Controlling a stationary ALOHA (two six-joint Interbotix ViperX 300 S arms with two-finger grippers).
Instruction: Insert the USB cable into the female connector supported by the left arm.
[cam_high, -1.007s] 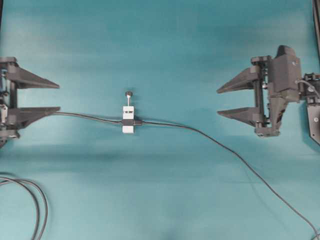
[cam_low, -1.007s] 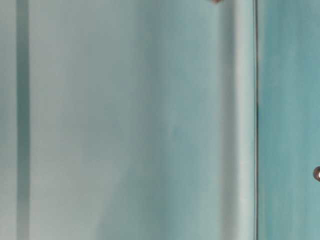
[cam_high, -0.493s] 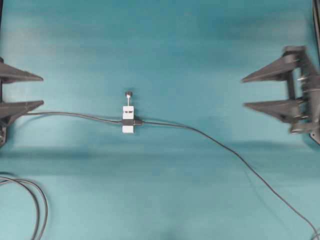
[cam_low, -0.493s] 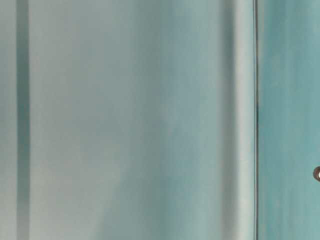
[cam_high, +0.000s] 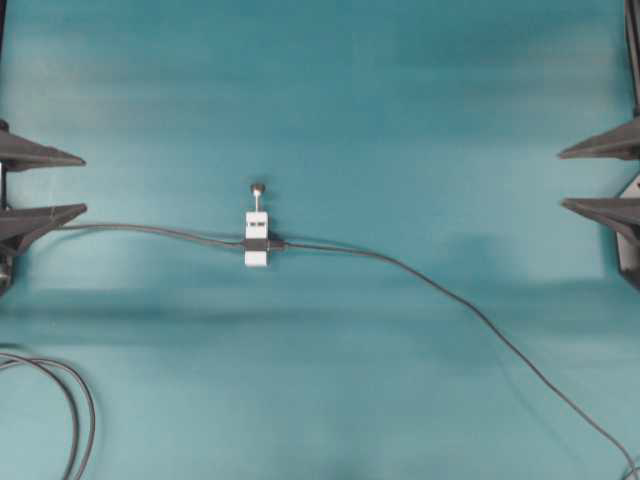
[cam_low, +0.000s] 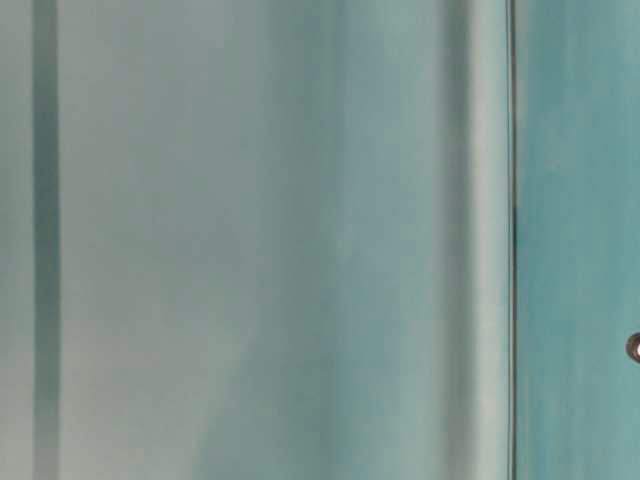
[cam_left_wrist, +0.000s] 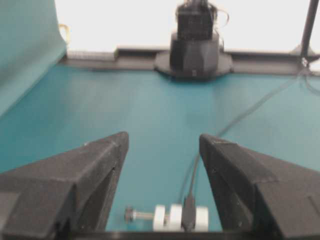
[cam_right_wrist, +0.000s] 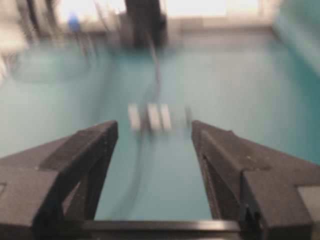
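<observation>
Overhead: the small white plastic female connector block is lying mid-bench on the matte teal bench, thin dark grey USB cable apparently plugged in, both black pointed-finger grippers, left gripper and right gripper, sitting parted and empty at the edges. Table-level view is showing only blurred teal. Left wrist: connector is lying between spread fingers; right wrist, blurred: jaws wide, connector ahead.

Obstacles on the worktop: the female connector near centre, its cable tail running to the left edge, the USB cable trailing to the bottom-right corner, and looped cables at the bottom-left corner. The top quarter lies unobstructed.
</observation>
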